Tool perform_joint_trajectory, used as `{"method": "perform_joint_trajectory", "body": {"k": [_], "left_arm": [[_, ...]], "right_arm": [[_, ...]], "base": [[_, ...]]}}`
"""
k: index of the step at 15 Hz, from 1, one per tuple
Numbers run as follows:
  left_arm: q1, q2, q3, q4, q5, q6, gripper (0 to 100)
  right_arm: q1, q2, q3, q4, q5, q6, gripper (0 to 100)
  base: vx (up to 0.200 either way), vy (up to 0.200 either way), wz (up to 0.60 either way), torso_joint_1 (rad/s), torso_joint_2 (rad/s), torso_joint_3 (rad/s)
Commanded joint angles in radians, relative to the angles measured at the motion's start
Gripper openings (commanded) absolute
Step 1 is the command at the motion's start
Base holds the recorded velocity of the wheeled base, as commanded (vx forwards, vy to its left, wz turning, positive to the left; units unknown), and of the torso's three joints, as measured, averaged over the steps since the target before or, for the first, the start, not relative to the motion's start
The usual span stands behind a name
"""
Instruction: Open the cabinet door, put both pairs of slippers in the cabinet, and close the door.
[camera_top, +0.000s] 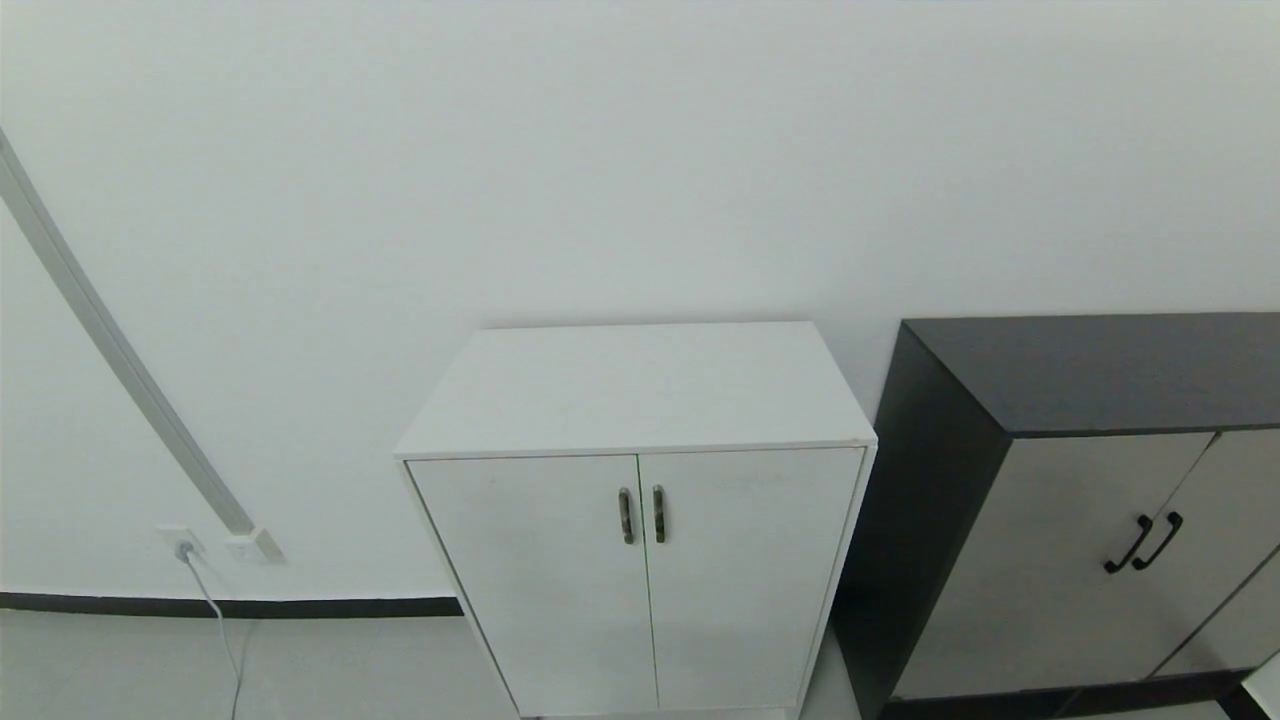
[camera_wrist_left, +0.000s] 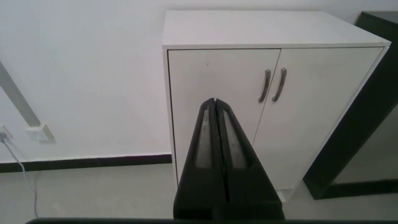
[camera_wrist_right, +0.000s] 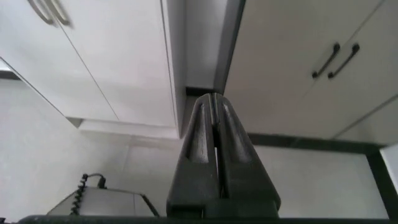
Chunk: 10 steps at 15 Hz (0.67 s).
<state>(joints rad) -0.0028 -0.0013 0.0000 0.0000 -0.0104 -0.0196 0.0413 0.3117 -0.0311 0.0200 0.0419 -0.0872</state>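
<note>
Cabinet (camera_top: 540, 570) shut, nothing in hand.
Your left gripper (camera_wrist_left: 215, 102) and right gripper (camera_wrist_right: 215, 98) have fingers clenched on nothing; the cabinet stands on the floor (camera_top: 300, 670) against the wall (camera_top: 600, 150). Its two handles (camera_top: 626, 516) sit close together, so you may hook both, or drift to the black cabinet (camera_top: 1060, 380).

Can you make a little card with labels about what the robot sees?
White cabinet: both doors shut
Handles: two, side by side where the doors meet
Dark cabinet: to the white one's right
Left pincer: shut, empty, before the white cabinet
Right pincer: shut, empty, low by both cabinets
Wall socket: far left, cable plugged in
</note>
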Motion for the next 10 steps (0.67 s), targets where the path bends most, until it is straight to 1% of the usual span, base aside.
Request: {"method": "perform_joint_trajectory", "body": {"k": [1, 3, 4, 5, 7, 10], "left_arm": [[0.0, 0.001, 0.0, 0.0, 0.0, 0.0, 0], [0.0, 0.001, 0.0, 0.0, 0.0, 0.0, 0], [0.0, 0.001, 0.0, 0.0, 0.001, 0.0, 0], [0.0, 0.001, 0.0, -0.002, 0.001, 0.0, 0], [0.0, 0.001, 0.0, 0.0, 0.0, 0.0, 0], [0.0, 0.001, 0.0, 0.0, 0.0, 0.0, 0]], "right_arm": [[0.003, -0.036, 0.0, 0.0, -0.002, 0.003, 0], [0.02, -0.048, 0.007, 0.001, -0.01, 0.011, 0], [0.046, -0.062, 0.031, -0.02, -0.01, 0.035, 0], [0.046, -0.071, 0.031, -0.02, -0.014, 0.061, 0], [0.04, -0.095, 0.031, -0.02, -0.017, 0.066, 0], [-0.001, -0.146, 0.031, -0.018, -0.017, 0.066, 0]], "base": [[0.0, 0.0, 0.0, 0.0, 0.0, 0.0], [0.0, 0.0, 0.0, 0.0, 0.0, 0.0], [0.0, 0.0, 0.0, 0.0, 0.0, 0.0], [0.0, 0.0, 0.0, 0.0, 0.0, 0.0], [0.0, 0.0, 0.0, 0.0, 0.0, 0.0], [0.0, 0.0, 0.0, 0.0, 0.0, 0.0]]}}
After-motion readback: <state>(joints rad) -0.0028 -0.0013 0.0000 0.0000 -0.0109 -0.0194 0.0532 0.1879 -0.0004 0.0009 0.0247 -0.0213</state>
